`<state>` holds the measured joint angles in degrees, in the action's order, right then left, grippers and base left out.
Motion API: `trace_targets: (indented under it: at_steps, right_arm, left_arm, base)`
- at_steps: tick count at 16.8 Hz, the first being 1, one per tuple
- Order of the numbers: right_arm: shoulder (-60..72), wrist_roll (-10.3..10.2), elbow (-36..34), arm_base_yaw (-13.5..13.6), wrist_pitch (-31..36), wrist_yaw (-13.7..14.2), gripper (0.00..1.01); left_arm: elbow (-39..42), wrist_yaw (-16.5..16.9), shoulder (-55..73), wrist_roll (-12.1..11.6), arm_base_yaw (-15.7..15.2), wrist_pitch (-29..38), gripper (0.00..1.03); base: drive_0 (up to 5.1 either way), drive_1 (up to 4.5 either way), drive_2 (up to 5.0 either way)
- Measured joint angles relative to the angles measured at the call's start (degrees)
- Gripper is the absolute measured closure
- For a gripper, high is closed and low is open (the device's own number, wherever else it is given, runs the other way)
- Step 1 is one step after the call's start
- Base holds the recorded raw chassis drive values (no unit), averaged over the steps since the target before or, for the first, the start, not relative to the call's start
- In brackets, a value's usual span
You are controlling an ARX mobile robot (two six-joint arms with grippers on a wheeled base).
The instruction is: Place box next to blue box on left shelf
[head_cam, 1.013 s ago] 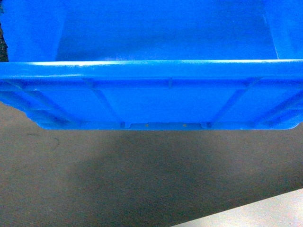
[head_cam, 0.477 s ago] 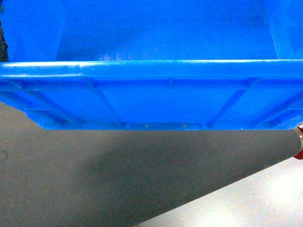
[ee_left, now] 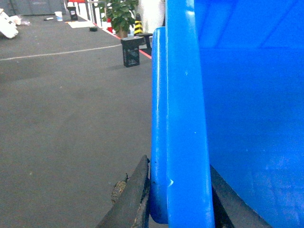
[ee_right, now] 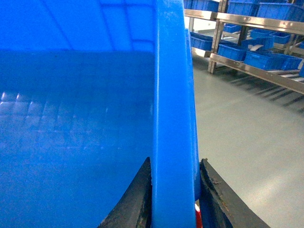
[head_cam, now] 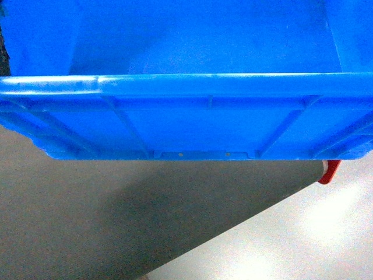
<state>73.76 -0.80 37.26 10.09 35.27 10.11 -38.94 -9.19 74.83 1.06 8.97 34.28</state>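
Head view is pretty much filled by your big bright-blue plastic crate (head_cam: 192, 125), held up off the grey floor (head_cam: 87, 227): thick rolled rim, vertical and diagonal ribs on the near wall, smooth inside. Your left gripper (ee_left: 178, 199) has its dark fingers (ee_left: 133, 197) clamped either side of the crate's left rim, one outside, one inside. Your right gripper (ee_right: 173, 199) pinches the right rim the same way. Right wrist view shows metal shelving (ee_right: 247, 42) with small blue bins (ee_right: 261, 57) well apart from the crate.
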Motion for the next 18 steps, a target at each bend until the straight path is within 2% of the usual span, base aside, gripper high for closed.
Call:
trace_targets:
  at_steps: [18]
  right_arm:
    - [0.00, -0.02, 0.00, -0.02, 0.00, 0.02, 0.80]
  left_arm:
    - [0.00, 0.00, 0.00, 0.00, 0.00, 0.00, 0.82]
  base:
    - [-1.5, -1.52, -1.5]
